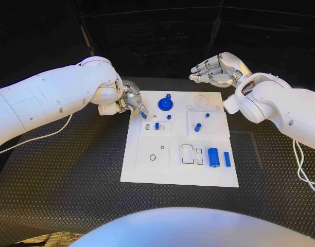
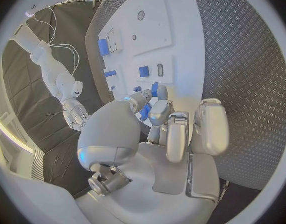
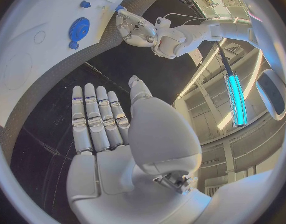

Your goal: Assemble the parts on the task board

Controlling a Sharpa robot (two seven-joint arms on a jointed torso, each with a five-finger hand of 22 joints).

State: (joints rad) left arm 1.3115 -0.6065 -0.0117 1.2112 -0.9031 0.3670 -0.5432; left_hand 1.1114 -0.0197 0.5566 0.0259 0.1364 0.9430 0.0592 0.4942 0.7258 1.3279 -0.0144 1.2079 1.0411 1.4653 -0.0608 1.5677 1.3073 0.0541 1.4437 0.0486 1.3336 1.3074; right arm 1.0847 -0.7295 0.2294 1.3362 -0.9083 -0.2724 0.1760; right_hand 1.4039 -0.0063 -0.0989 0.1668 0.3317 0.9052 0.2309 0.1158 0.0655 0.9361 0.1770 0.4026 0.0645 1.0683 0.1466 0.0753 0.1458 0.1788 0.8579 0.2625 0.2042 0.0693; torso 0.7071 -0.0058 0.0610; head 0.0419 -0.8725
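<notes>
The white task board (image 1: pixel 179 170) lies in the middle of the table. My left hand (image 1: pixel 126 103) hovers at its far left corner and pinches a small blue part (image 2: pixel 145 112) between thumb and a finger. A blue gear (image 1: pixel 165 105) sits near the far edge, also seen as the gear (image 3: pixel 78 29). Small blue pegs (image 1: pixel 197 126) stand mid-board. A blue cylinder (image 1: pixel 213 157) and a slim blue bar (image 1: pixel 227 159) lie near the right edge. My right hand (image 1: pixel 215 69) is raised beyond the far right corner, with its fingers (image 3: pixel 96 119) straight and nothing in it.
The board rests on a black textured table (image 1: pixel 61 175). A recessed square with a small ring (image 1: pixel 154 153) and pale slotted pieces (image 1: pixel 190 154) sit in the board's near half. A cable (image 1: pixel 306 175) trails by the right arm.
</notes>
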